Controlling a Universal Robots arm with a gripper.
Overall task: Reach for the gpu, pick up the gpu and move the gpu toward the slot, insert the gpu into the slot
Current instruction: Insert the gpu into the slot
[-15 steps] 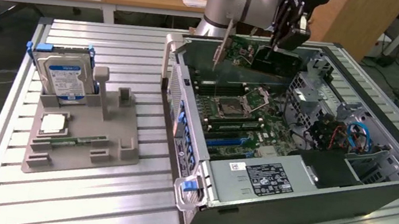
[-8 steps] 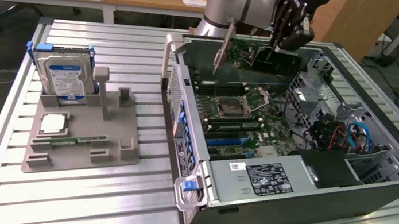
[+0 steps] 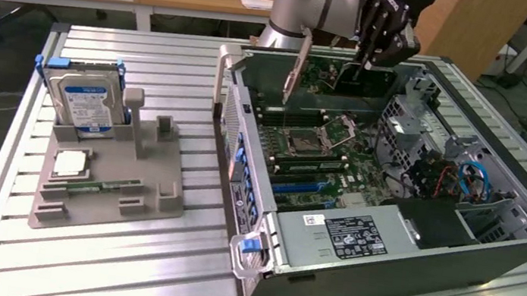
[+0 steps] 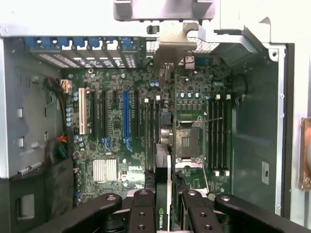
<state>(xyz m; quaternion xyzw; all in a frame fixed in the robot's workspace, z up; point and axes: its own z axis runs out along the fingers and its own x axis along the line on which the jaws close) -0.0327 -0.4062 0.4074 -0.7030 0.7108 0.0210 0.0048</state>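
My gripper (image 3: 368, 62) is shut on the gpu (image 3: 344, 82), a thin dark card that hangs on edge over the far end of the open computer case (image 3: 403, 251). Its grey metal bracket (image 3: 298, 64) points down toward the case's rear wall. In the wrist view the gpu (image 4: 163, 145) runs edge-on away from my gripper (image 4: 164, 196), with the bracket (image 4: 171, 46) at its far end. The card is above the motherboard, apart from it. The blue slot (image 4: 126, 116) and the black slots beside it lie next to the card's line; the blue slot (image 3: 297, 188) also shows in the exterior view.
A grey fixture (image 3: 106, 181) on the exterior view's left holds a silver hard drive with blue rails (image 3: 86, 98), a small green memory stick (image 3: 95, 186) and a processor chip (image 3: 69, 162). The processor socket (image 4: 187, 143) and memory slots (image 4: 218, 136) sit beside the card. Cables (image 3: 469, 179) fill the case's right bay.
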